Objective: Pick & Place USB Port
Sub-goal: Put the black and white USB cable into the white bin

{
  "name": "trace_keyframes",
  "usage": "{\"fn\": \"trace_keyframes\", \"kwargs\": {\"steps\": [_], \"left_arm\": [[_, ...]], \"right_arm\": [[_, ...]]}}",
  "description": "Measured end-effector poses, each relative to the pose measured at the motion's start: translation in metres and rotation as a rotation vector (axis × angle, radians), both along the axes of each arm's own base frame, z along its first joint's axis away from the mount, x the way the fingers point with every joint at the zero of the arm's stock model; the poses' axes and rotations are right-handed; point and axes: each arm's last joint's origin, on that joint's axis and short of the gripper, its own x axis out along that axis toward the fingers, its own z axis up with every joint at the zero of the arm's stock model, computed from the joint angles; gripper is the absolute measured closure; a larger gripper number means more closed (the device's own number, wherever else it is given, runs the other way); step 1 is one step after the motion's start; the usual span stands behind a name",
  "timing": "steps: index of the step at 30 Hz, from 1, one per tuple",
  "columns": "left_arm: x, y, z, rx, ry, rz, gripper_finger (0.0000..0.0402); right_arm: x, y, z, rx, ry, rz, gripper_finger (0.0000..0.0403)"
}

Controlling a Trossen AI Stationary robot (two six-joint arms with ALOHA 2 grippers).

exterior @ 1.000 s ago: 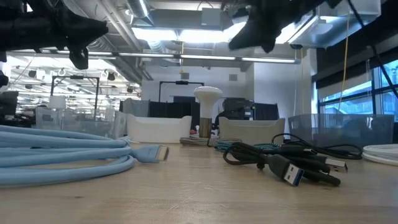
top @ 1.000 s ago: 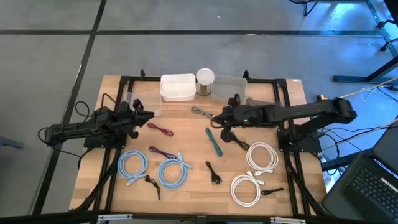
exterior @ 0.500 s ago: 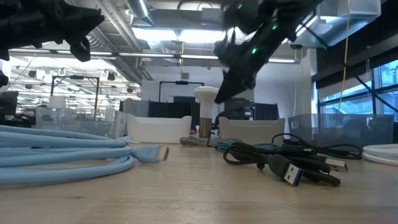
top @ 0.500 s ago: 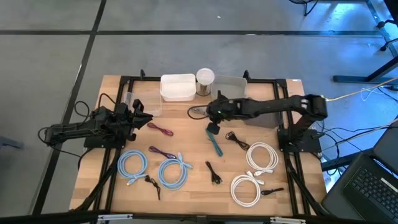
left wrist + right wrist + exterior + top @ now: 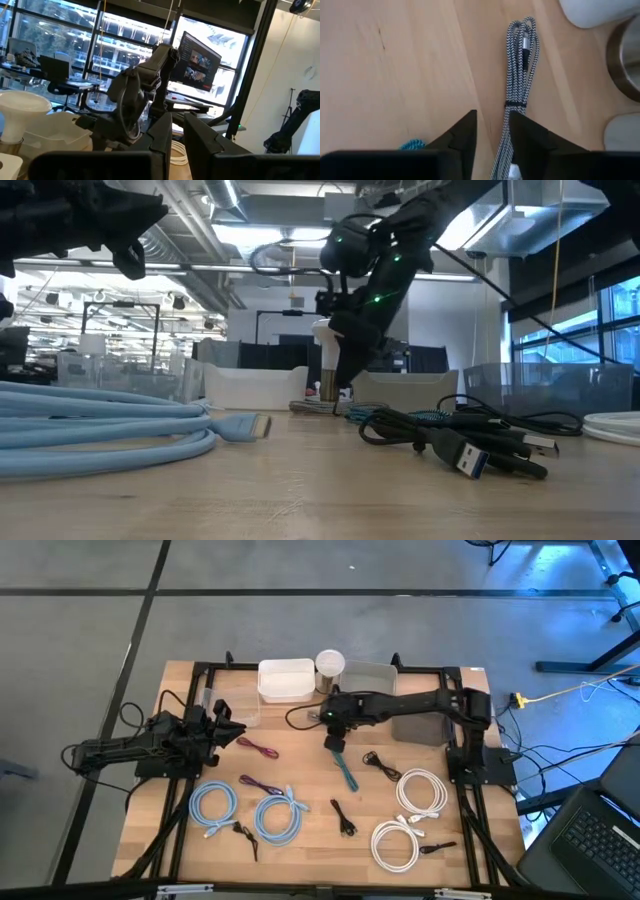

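Since a second ago the right arm has come down, lowering the right gripper to just above the wooden table in front of the white rectangular tray and the white-topped metal cylinder; the left gripper has stayed at the table's left side, raised off the surface. Seen from the right wrist, the two dark fingers stand a narrow gap apart with nothing between them, poised above the bundled grey-and-white braided USB cable, which lies on the wood just in front of the cylinder and tray. The teal braided cable lies just beside the gripper, toward the table's front. The left gripper's fingers also show a slim gap and hold nothing. Two light blue coiled cables lie front left, two white coiled cables front right, and a black USB cable bundle sits between
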Motion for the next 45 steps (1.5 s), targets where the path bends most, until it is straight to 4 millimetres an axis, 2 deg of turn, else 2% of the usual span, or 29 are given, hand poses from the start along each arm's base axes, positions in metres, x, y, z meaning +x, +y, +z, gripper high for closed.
{"fn": "trace_keyframes", "kwargs": {"steps": [4, 11, 18, 28, 32, 38, 42, 45], "left_arm": [[0.0, 0.0, 0.0, 0.0, 0.0, 0.0, 0.0359], [0.0, 0.0, 0.0, 0.0, 0.0, 0.0, 0.0363], [0.0, 0.0, 0.0, 0.0, 0.0, 0.0, 0.0359], [0.0, 0.0, 0.0, 0.0, 0.0, 0.0, 0.0362], [0.0, 0.0, 0.0, 0.0, 0.0, 0.0, 0.0359], [0.0, 0.0, 0.0, -0.001, 0.003, 0.0, 0.0362], [0.0, 0.0, 0.0, -0.001, 0.005, 0.0, 0.0364], [0.0, 0.0, 0.0, 0.004, 0.005, 0.002, 0.0362]], "right_arm": [[0.002, -0.001, -0.007, -0.027, 0.027, 0.031, 0.026], [-0.002, -0.01, -0.016, -0.073, 0.06, -0.014, 0.0258], [-0.005, -0.019, -0.017, -0.03, 0.04, -0.131, 0.0258], [-0.005, -0.016, -0.017, 0.035, 0.025, -0.129, 0.0259], [-0.004, -0.017, -0.021, 0.046, 0.026, -0.16, 0.0278], [-0.003, -0.017, -0.039, 0.067, 0.077, -0.146, 0.0327], [-0.002, -0.016, -0.045, 0.068, 0.094, -0.147, 0.0374], [-0.002, -0.016, -0.042, 0.062, 0.088, -0.148, 0.0377]]}}
